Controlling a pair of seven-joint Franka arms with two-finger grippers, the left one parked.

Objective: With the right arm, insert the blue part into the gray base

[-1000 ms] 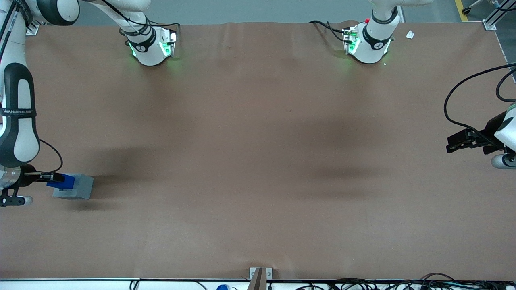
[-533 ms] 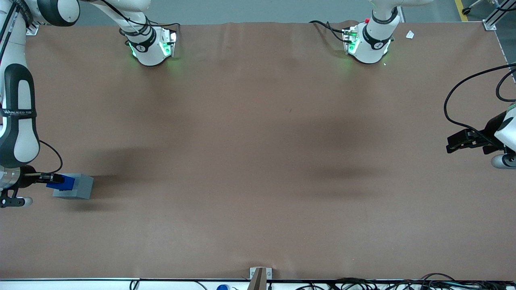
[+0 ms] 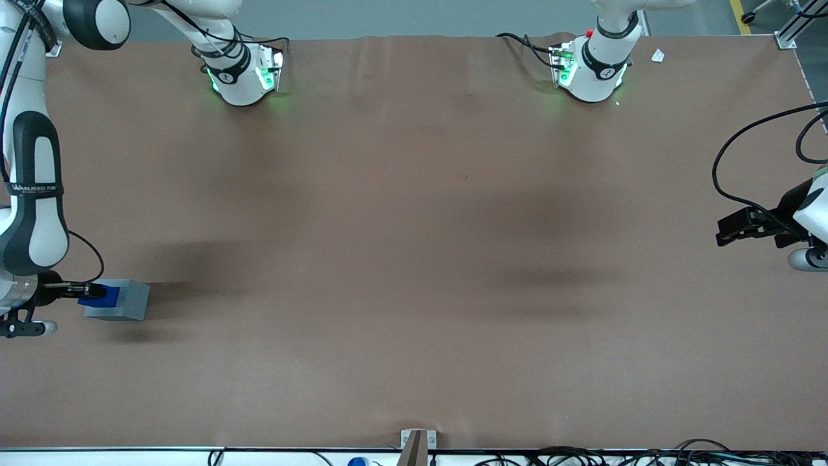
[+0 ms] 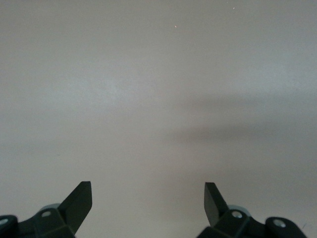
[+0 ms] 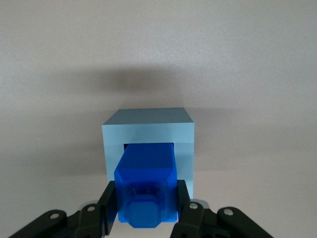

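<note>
The gray base [image 3: 123, 301] stands on the brown table toward the working arm's end. The blue part [image 3: 97, 296] sits in its top recess, partly sunk in. My right gripper [image 3: 87, 292] is shut on the blue part from above. In the right wrist view the blue part [image 5: 147, 178] sits between the two black fingers [image 5: 108, 206], its lower end inside the recess of the gray base [image 5: 147, 130]. The gripper [image 5: 146, 208] holds the part's upper end.
The two arm bases [image 3: 242, 71] [image 3: 588, 71] stand at the table edge farthest from the front camera. The parked arm's gripper [image 3: 744, 226] hangs at its end of the table. A small bracket [image 3: 417, 440] sits at the near table edge.
The right arm has lowered a little; the blue part has sunk deeper into the gray base. The base has stayed in place.
</note>
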